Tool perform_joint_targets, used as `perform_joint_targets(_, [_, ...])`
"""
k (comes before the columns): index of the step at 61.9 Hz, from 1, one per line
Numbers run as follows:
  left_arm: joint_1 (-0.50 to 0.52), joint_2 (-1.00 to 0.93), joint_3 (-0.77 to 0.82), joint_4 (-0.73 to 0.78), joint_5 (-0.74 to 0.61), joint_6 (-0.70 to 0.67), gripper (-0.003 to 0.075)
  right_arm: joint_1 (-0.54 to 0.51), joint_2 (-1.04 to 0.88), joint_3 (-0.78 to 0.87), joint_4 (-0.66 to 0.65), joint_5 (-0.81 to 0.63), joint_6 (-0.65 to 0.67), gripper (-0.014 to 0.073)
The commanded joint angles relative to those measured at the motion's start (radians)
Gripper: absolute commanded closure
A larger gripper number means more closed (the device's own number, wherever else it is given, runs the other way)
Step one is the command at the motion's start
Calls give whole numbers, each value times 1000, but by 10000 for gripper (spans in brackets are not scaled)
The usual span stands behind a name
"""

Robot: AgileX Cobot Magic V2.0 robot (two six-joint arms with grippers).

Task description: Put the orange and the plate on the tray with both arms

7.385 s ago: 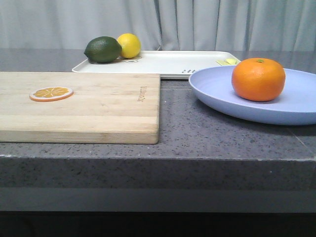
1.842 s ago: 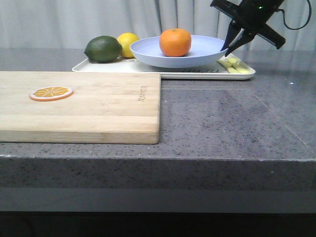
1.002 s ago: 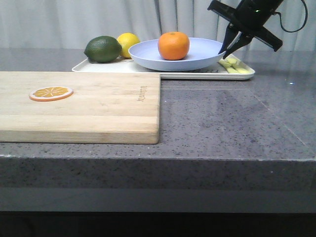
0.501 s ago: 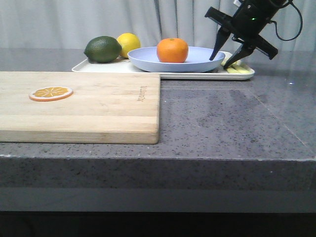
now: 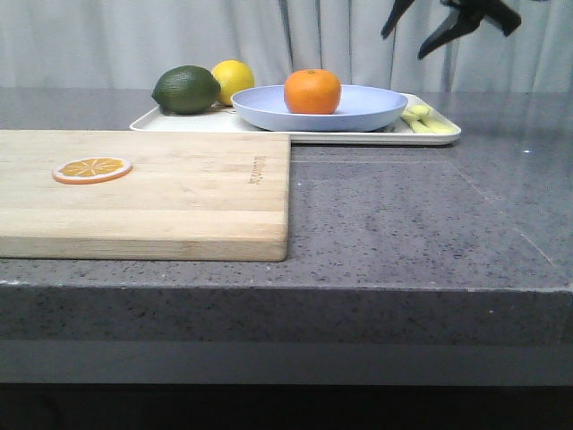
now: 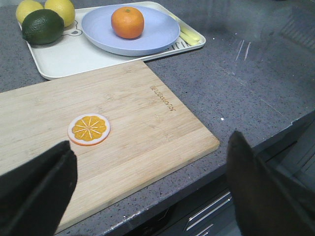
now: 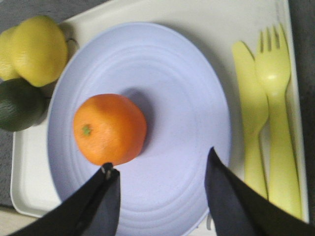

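The orange (image 5: 312,90) is sitting on the plate (image 5: 358,112), toward the side nearer the lemons, and the plate is lying flat inside the tray (image 5: 183,122) at the far side of the countertop (image 5: 403,224). Sharing the tray with it are a dark green lime (image 5: 186,89) and two yellow lemons (image 6: 45,9) on one side and a pale yellow plastic fork (image 7: 278,123) and knife (image 7: 252,123) on the other, the knife lying just beside the plate's rim. The right gripper (image 5: 430,27) is hanging in the air above the cutlery end of the tray, its fingers spread wide and gripping nothing, clear of both plate and fruit. The left gripper (image 6: 147,191) is hovering over the near edge of the wooden cutting board (image 5: 179,193), well apart from the tray, its two dark fingers wide apart and empty; an orange slice (image 5: 92,168) is lying on the board beneath it. Judging from how things are lying, the placing step is looking complete and the arm is in the release-and-clear stage. The next move is probably calling only for the right arm to be drawing away upward without clipping the plate's rim or the cutlery, while the left arm is needing nothing more than to stay clear.
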Motion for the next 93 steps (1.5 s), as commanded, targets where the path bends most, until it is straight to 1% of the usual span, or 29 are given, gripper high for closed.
perform_joint_targets(1, [1,5,-26,-13,-84,-7,120,-2,-137,-33,7,-32,-131,179])
perform_joint_targets(6, [1,5,-26,-13,-84,-7,120,-2,-212,-33,-28,-20,-195,179])
perform_joint_targets(10, [1,5,-26,-13,-84,-7,120,-2,-268,-19,-69,-7,-222,179])
perform_joint_targets(15, [1,5,-26,-13,-84,-7,120,-2,-356,39,-119,-4,-250,179])
perform_joint_targets(21, [1,5,-26,-13,-84,-7,120,-2,-491,175,-137,-19,-291,179])
perform_joint_targets(24, [1,5,-26,-13,-84,-7,120,-2,-558,253,-137,-37,-337,179])
perform_joint_targets(28, [1,5,-26,-13,-84,-7,120,-2,-667,371,-139,-78,-389,179])
perform_joint_targets(32, [1,5,-26,-13,-84,-7,120,-2,-754,491,-150,-124,-404,179])
perform_joint_targets(41, [1,5,-26,-13,-84,-7,120,-2,-960,726,-223,-191,-405,179])
perform_joint_targets(44, [1,5,-26,-13,-84,-7,120,-2,-1023,816,-265,-194,-405,179])
perform_joint_targets(50, [1,5,-26,-13,-84,-7,120,-2,-1147,940,-326,-176,-404,179])
perform_joint_targets(65, [1,5,-26,-13,-84,-7,120,-2,-1455,1225,-342,-151,-337,179])
perform_joint_targets(78, [1,5,-26,-13,-84,-7,120,-2,-1689,1387,-343,-122,-254,179])
perform_joint_targets(88, [1,5,-26,-13,-84,-7,120,-2,-1829,1449,-344,-124,-246,179])
perform_joint_targets(93, [1,5,-26,-13,-84,-7,120,-2,-1862,1456,-355,-125,-246,179])
